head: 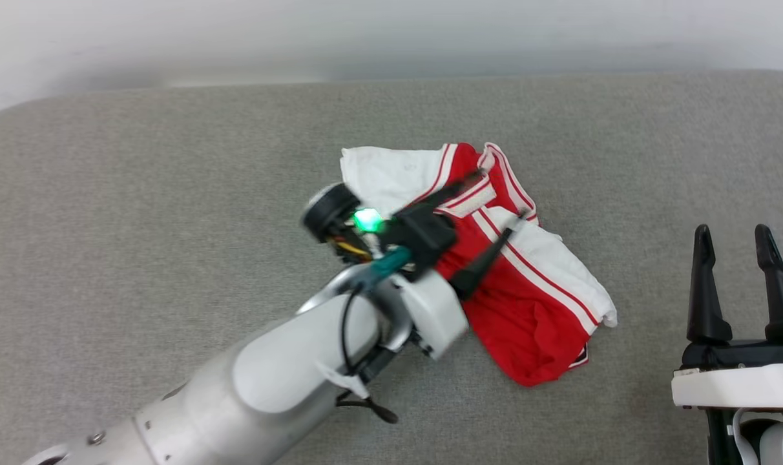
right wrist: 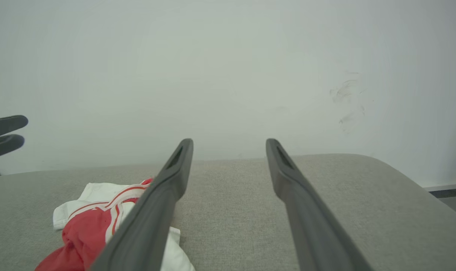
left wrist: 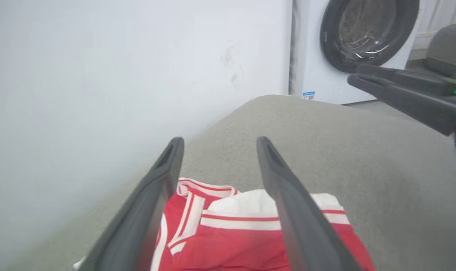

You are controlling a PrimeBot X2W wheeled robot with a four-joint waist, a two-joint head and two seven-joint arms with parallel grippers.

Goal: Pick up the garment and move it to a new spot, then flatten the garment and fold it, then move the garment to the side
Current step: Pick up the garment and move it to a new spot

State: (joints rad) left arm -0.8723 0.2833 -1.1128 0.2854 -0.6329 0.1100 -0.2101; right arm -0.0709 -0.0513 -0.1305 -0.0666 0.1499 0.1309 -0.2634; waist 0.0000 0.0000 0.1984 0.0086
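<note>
**Head view.** The garment (head: 527, 303) lay crumpled at centre frame on the grey fabric surface (head: 139, 194), red body lowermost and white sleeves toward the top and right. The left gripper (head: 501, 196) reached in from the lower left and sat over the garment's upper part, fingers spread and holding nothing. Its wrist covered the garment's left edge. The right gripper (head: 732, 232) stood at lower right, well apart from the garment, fingers parted and empty.

**Left wrist view.** The left gripper's fingers (left wrist: 288, 195) framed the garment (left wrist: 243, 233) at bottom centre. A washing machine (left wrist: 318, 75) stood at upper right. The right gripper (left wrist: 355, 73) entered from the right edge.

**Right wrist view.** The garment (right wrist: 85, 226) lay at lower left, partly hidden by one of the right gripper's fingers (right wrist: 152, 218). A white wall (right wrist: 228, 75) rose behind the surface.
</note>
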